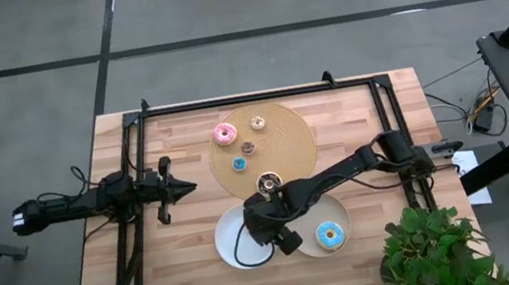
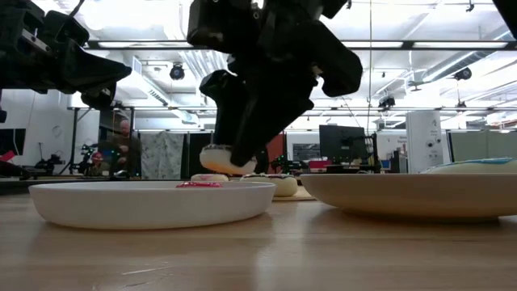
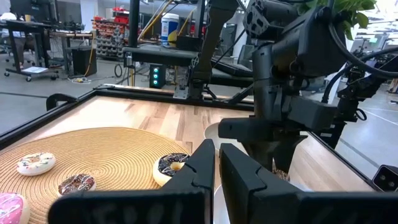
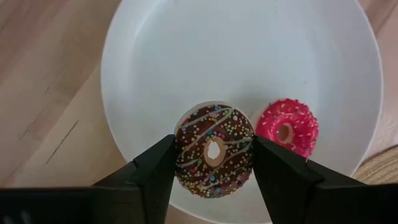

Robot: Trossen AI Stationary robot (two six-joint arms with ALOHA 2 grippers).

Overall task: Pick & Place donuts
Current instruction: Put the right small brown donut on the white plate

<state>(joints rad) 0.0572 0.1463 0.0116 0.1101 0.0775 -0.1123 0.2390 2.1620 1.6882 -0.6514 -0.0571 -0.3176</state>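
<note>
- Chocolate-brown donut, iced with coloured sprinkles, is clamped between the two fingers of the right gripper; the jaws stand part-way open, closed on its sides.
- The held donut hangs above the left white plate, clear of its floor as seen in the low view.
- A small red donut with sprinkles lies flat in that same plate, just beside the held one.
- The right white plate stands a little apart from the left one at the near edge of the table; a light blue donut lies in it.
- The round woven board sits farther back, mid-table. On it: a pink donut at the far left, a tan donut beside it, a small brown donut at the middle, a small blue donut nearer, and a dark-topped donut at the near rim.
- The left gripper waits at the left of the table, fingers pressed together, holding nothing.
- A green plant stands at the near right corner.
</note>
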